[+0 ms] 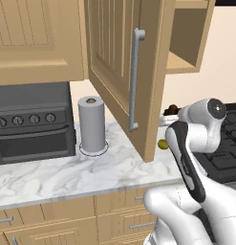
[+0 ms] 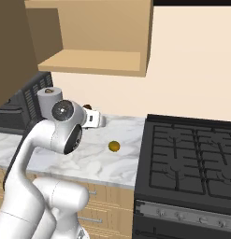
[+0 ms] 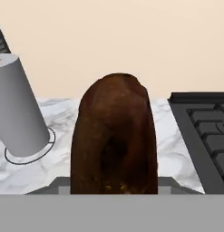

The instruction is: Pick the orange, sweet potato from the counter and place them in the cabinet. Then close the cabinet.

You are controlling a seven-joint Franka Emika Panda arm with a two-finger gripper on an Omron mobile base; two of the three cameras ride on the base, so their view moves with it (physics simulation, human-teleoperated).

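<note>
even flat light — soft shadows, sharp render

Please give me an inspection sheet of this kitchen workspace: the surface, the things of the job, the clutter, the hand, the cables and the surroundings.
Surface: marbled counter, beside the black stove.
Job's things: sweet potato, brown, right in front of the hand camera, between the fingers; orange, small, lying on the counter near the stove; cabinet, door swung open, lower shelf bare.
Clutter: grey paper-towel roll, upright on the counter.
Hand: hand low over the counter, shut on the sweet potato.
Cables: nothing seen.
Surroundings: dark microwave to the left, wooden drawers below the counter.
</note>
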